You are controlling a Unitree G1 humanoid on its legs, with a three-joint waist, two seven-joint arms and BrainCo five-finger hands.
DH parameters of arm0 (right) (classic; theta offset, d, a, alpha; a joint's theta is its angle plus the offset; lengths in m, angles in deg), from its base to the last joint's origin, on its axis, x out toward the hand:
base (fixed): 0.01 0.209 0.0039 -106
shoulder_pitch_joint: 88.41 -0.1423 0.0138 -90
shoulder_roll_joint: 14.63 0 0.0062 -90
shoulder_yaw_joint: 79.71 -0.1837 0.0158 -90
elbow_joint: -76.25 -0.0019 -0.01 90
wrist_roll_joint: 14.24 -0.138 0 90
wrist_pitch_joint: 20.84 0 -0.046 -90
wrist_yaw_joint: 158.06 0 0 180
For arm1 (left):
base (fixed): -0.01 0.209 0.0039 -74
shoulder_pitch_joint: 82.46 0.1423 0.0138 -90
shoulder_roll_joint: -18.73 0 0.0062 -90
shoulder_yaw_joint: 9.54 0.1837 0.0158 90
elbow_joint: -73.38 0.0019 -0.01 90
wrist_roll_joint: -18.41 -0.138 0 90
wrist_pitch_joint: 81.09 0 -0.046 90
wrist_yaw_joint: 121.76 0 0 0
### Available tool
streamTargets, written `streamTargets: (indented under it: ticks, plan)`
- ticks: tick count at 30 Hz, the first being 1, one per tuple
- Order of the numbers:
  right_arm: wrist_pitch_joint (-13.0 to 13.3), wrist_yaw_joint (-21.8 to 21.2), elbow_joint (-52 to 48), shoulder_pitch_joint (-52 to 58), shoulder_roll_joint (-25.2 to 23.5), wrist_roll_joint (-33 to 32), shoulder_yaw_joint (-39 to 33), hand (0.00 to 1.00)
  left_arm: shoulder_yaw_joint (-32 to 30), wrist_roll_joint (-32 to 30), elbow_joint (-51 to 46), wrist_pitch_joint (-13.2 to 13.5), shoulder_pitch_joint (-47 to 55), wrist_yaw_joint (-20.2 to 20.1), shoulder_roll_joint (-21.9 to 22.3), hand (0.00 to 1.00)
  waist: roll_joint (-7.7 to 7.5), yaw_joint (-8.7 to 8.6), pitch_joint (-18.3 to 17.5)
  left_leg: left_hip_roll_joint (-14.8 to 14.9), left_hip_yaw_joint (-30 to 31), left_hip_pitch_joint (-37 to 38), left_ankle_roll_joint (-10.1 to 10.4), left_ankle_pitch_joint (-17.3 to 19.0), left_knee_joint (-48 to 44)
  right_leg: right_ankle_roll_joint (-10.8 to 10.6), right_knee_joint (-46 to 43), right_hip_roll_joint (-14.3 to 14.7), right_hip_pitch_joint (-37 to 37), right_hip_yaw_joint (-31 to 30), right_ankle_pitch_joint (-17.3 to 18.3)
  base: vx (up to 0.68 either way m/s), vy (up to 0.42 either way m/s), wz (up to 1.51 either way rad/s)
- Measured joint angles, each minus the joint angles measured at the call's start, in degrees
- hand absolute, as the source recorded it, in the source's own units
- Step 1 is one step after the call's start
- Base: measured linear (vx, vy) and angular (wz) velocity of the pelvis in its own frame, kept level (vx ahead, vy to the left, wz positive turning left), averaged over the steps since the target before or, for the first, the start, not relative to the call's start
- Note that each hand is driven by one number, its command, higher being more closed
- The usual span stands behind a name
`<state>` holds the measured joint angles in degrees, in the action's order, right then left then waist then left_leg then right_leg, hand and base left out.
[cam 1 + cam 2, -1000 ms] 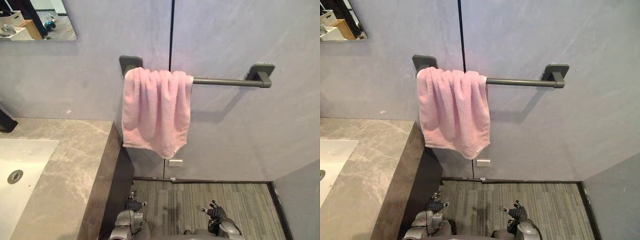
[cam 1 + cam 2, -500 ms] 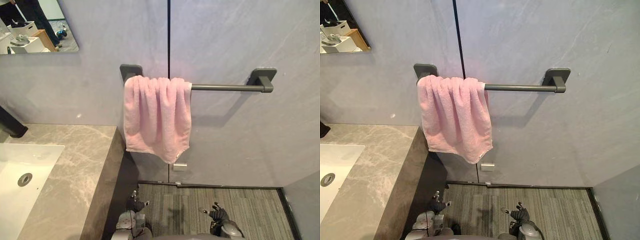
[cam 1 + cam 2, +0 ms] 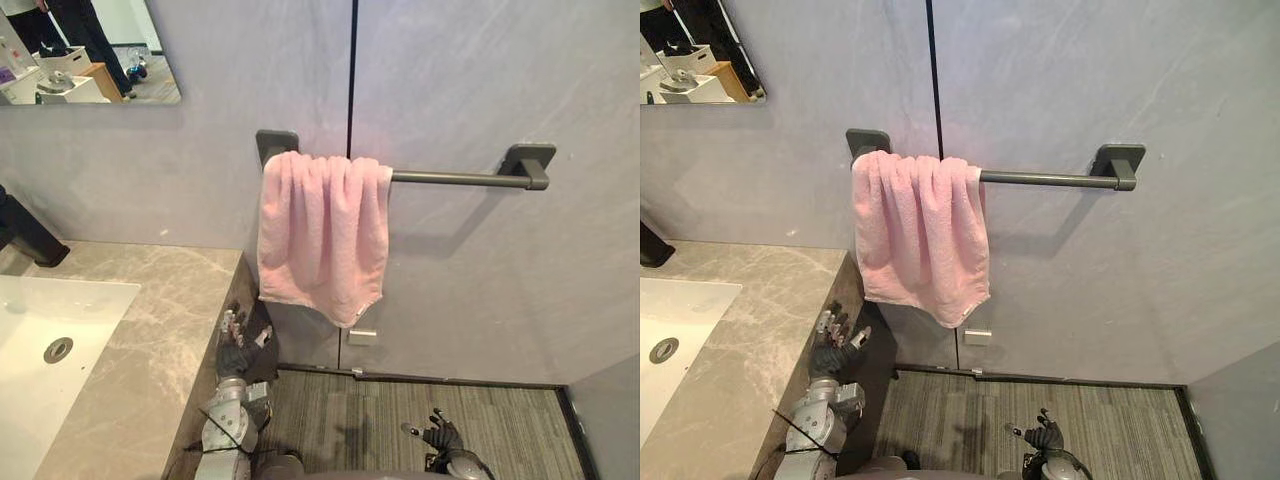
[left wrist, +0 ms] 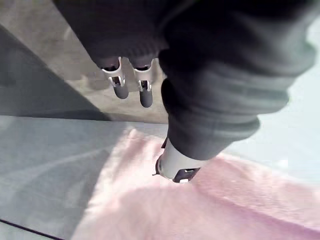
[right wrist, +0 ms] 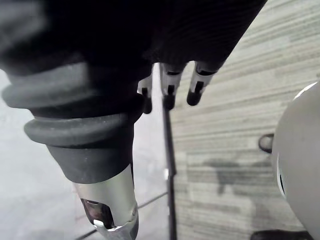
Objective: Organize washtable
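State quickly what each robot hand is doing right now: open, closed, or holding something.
Left hand: open, empty, beside the counter edge.
Right hand: open, empty, low over the floor.

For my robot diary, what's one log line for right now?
pink towel on bar | left hand open below it | right hand open, low

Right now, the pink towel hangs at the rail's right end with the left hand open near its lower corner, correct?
No: the left eye view shows the pink towel at the left end of the rail, with the left hand open near its lower corner.
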<state>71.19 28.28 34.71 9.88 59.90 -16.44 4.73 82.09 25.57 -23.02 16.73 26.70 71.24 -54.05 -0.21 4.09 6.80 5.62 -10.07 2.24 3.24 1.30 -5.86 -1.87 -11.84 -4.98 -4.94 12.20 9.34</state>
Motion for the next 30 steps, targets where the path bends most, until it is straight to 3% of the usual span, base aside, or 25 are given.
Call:
streamTargets:
  ticks: [7,16,21,30]
  plan:
    - [0.0,0.1,-0.5,0.7,0.4,-0.2,1.2,0.0,0.6,-0.1,-5.4,0.5,0.0,1.1,0.9,0.0,-0.13,-0.02,-1.5,0.4,-0.2,-0.5,0.1,0.9,-0.3,-0.5,-0.1,0.0,0.3,-0.3,0.3,-0.07,-0.009,-0.01]
    - [-0.1,-0.1,-0.4,1.4,0.9,-0.1,1.5,0.0,3.2,-0.1,-5.8,1.0,-4.4,1.0,-1.0,0.0,0.02,-0.15,-3.6,0.3,-1.0,-0.5,0.0,0.5,0.2,-0.1,0.2,0.2,1.1,-1.3,0.1,0.01,-0.002,-0.04]
    - [-0.2,-0.2,-0.3,1.0,1.0,0.0,1.5,0.0,2.8,-0.7,2.1,0.9,-9.4,1.1,-2.9,0.0,0.4,-1.64,-4.7,0.0,-1.3,0.8,0.3,-1.1,3.6,0.2,2.6,1.1,1.0,-1.6,-1.1,0.05,-0.012,-0.06]
    - [-0.2,-0.3,0.4,0.3,1.2,0.1,1.0,0.0,2.2,-3.5,10.9,-1.2,-13.4,2.3,-5.4,0.0,0.63,-2.07,-4.8,-0.2,-1.4,2.5,0.1,-1.7,6.9,0.7,5.4,2.1,0.1,-2.8,-2.5,0.04,-0.012,-0.06]
